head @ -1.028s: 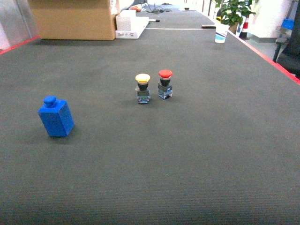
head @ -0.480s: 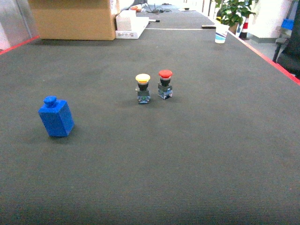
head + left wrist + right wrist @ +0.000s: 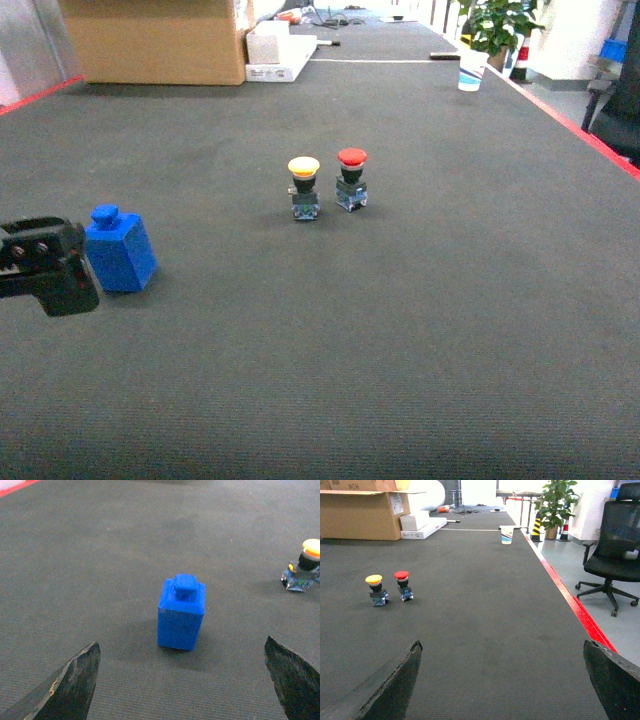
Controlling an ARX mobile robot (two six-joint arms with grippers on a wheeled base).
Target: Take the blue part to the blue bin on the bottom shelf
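Note:
The blue part [image 3: 120, 250], a small block with a round knob on top, stands upright on the dark mat at the left. My left gripper [image 3: 72, 272] is just to its left, close to it. In the left wrist view the blue part [image 3: 181, 612] stands ahead of the open left gripper [image 3: 181, 642], centred between the wide-apart fingers and beyond their tips. My right gripper [image 3: 501, 643] is open over bare mat with nothing between its fingers, and it does not show in the head view. The blue bin and the bottom shelf are out of view.
A yellow-capped push button [image 3: 304, 187] and a red-capped one [image 3: 351, 178] stand mid-table. At the far end are a cardboard box [image 3: 160, 40], a white box [image 3: 281, 50] and a paper cup [image 3: 471, 70]. A red strip [image 3: 575, 605] marks the right edge, with an office chair [image 3: 615, 555] beyond.
My left gripper has come into the head view from the left edge and now sits beside the blue part. The blue part and the buttons have not moved.

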